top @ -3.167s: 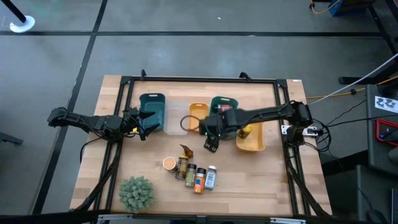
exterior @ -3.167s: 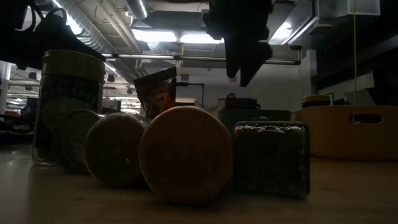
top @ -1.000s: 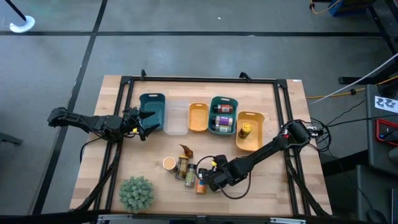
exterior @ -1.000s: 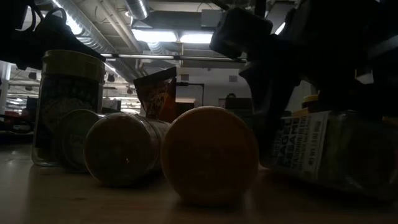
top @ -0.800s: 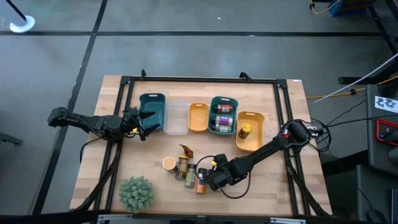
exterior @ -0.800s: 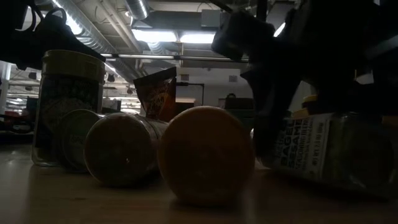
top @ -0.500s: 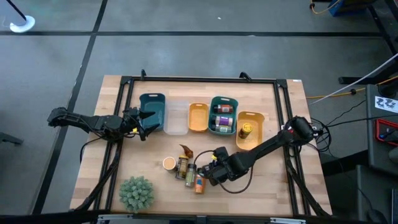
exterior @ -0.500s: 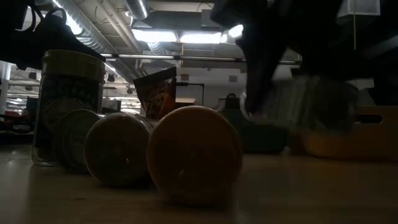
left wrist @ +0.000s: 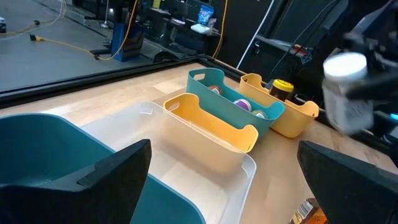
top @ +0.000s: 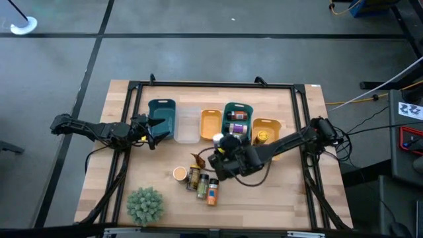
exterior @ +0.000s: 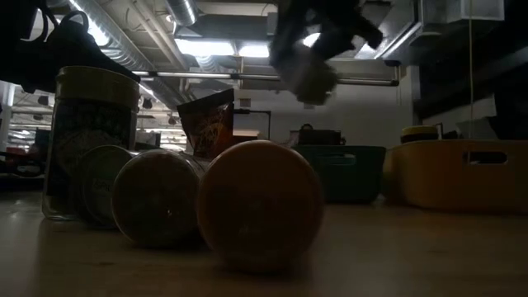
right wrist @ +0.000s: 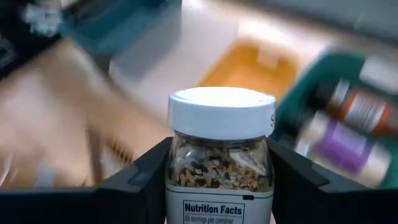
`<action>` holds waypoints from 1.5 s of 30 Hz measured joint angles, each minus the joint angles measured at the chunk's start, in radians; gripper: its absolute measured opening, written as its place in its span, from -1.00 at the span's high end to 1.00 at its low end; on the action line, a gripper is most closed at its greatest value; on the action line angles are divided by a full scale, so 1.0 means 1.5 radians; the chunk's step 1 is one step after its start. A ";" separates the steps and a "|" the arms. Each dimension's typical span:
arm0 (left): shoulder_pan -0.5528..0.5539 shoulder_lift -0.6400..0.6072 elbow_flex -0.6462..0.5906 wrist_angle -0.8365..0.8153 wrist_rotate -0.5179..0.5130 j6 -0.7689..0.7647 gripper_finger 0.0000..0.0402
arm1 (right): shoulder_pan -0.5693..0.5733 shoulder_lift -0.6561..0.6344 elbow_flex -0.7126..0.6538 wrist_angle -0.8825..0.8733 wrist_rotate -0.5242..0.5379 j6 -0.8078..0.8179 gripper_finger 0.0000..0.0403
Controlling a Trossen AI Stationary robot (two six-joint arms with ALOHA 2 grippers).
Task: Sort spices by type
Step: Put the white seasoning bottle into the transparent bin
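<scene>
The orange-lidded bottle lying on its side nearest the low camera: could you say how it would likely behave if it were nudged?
The orange-lidded bottle lies on its side with a round end showing, so it would probably roll on the bare table. Other spice jars lie right beside it, likely stopping it that way. It looks rigid, not floppy.

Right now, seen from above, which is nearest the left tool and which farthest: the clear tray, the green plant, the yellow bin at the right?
1. Clear tray, just beside the left tool.
2. Green plant, at the table's front.
3. Yellow bin, far right of the row.
</scene>
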 joint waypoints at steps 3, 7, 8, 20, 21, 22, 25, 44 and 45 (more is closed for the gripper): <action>0.000 0.000 0.000 0.000 0.000 -0.002 -0.94 | -0.027 0.000 -0.007 0.054 0.055 -0.100 -0.02; 0.000 0.000 0.000 0.000 0.000 -0.010 -0.94 | -0.067 0.000 -0.008 0.128 0.102 -0.221 -0.02; 0.000 0.000 0.000 0.000 0.000 -0.012 -0.94 | -0.076 0.000 -0.008 0.147 0.103 -0.248 -0.02; 0.000 0.000 0.000 0.000 0.000 -0.012 -0.94 | -0.163 0.001 -0.008 0.422 -0.012 -0.571 -0.02; 0.000 0.000 0.000 0.000 0.000 -0.012 -0.94 | -0.169 0.001 -0.008 0.440 -0.033 -0.592 -0.02; 0.000 0.000 0.000 0.000 0.000 -0.011 -0.94 | -0.174 0.001 -0.010 0.461 -0.053 -0.611 -0.02; 0.000 0.000 0.000 0.001 0.000 -0.006 -0.94 | -0.190 0.009 -0.030 0.555 -0.119 -0.667 -0.02; 0.000 0.009 -0.002 0.010 -0.037 0.005 -0.94 | -0.303 0.184 -0.106 0.963 -0.397 -0.779 -0.02; 0.001 0.009 -0.002 0.010 -0.059 0.006 -0.94 | -0.306 0.190 -0.106 0.969 -0.404 -0.777 -0.02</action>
